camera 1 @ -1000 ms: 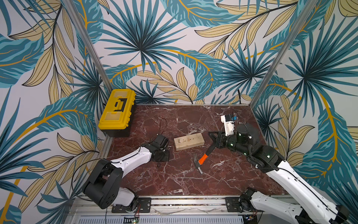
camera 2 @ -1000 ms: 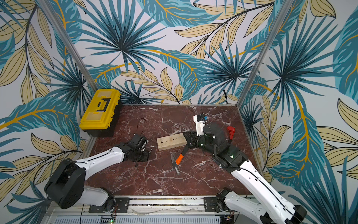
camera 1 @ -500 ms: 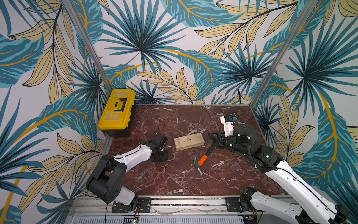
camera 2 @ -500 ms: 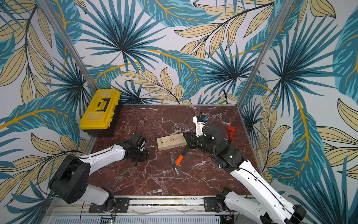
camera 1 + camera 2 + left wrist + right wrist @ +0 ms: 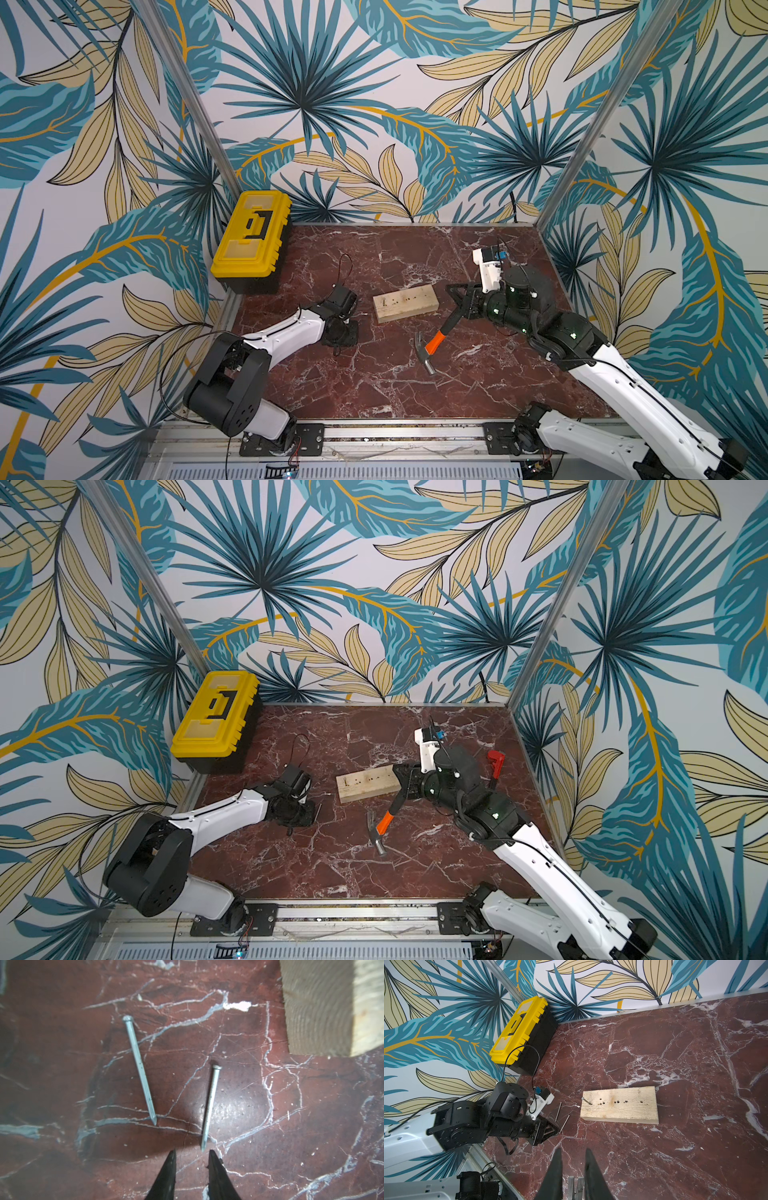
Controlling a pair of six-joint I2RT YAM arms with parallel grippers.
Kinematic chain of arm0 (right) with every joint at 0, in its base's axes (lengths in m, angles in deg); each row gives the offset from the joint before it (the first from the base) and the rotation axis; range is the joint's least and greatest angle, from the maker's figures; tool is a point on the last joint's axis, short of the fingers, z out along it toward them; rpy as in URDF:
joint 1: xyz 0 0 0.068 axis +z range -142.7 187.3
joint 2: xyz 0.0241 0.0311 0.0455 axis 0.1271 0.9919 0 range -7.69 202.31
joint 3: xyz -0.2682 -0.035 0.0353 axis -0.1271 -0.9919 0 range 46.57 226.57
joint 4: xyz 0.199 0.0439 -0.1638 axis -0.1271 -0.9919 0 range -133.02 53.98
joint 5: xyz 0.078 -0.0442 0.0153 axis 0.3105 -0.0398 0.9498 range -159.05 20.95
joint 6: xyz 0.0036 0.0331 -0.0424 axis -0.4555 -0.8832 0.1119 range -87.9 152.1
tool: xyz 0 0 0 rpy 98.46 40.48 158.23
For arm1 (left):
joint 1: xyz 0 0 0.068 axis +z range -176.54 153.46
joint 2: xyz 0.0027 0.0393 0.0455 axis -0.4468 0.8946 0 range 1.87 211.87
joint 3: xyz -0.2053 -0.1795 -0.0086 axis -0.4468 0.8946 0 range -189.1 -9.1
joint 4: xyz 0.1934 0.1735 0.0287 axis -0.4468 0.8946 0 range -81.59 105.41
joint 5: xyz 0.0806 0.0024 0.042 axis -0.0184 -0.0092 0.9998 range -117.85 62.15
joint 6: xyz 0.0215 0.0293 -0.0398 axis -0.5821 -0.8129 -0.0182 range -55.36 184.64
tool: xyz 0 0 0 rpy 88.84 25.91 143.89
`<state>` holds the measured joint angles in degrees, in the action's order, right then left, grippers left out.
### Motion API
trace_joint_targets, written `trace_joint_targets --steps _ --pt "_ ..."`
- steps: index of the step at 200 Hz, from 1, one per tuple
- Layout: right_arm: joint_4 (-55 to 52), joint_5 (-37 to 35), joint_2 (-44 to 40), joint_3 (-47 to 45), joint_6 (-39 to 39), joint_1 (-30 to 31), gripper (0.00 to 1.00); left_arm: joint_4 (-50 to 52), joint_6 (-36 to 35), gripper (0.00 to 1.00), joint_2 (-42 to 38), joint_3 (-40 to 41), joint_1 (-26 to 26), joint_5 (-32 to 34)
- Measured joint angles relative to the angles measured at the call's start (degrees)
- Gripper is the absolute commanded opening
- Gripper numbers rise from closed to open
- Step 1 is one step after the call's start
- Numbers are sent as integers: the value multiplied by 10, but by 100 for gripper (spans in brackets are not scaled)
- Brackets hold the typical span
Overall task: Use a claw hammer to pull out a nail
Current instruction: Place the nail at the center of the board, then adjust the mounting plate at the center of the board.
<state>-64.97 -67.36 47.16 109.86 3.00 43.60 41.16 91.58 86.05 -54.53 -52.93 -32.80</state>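
The claw hammer [image 5: 435, 342] [image 5: 384, 823] has a steel head, an orange shaft and a black handle. My right gripper [image 5: 457, 305] [image 5: 573, 1149] is shut on the handle. The head hangs low over the marble, and its forked claw [image 5: 576, 1185] shows between the fingers. A nail [image 5: 586, 1101] stands in the left end of the wooden block [image 5: 405, 302] [image 5: 619, 1104]. My left gripper [image 5: 192, 1151] [image 5: 347, 336] is open just left of the block with nothing between its jaws. Two loose nails [image 5: 139, 1070] [image 5: 210, 1105] lie flat in front of it.
A yellow toolbox [image 5: 251, 235] [image 5: 521, 1028] stands at the back left corner. A red-headed wrench [image 5: 494, 758] lies behind my right arm near the right wall. The block's top has several vacant nail holes. Patterned walls close in three sides of the marble table [image 5: 374, 395].
The left gripper's jaws have parted and the left arm has shifted slightly beside the block. The right arm and the hammer have stayed put.
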Motion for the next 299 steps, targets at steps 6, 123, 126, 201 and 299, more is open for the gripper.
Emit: trace_joint_targets --steps 6,123,126,201,299 --pt "0 0 0 0 0 0 0 2 -2 32 -6 -1 0 0" --pt "-23 -81 0 0 38 0 0 5 -31 37 -64 -96 -6 -28" --pt "-26 -85 0 0 41 0 0 5 -31 37 -63 -97 -7 -28" --pt "-42 -158 5 -5 94 0 0 -17 -24 38 -30 -116 -92 -16" --pt "-42 -177 26 -8 108 0 0 -42 -48 41 80 -203 -15 39"
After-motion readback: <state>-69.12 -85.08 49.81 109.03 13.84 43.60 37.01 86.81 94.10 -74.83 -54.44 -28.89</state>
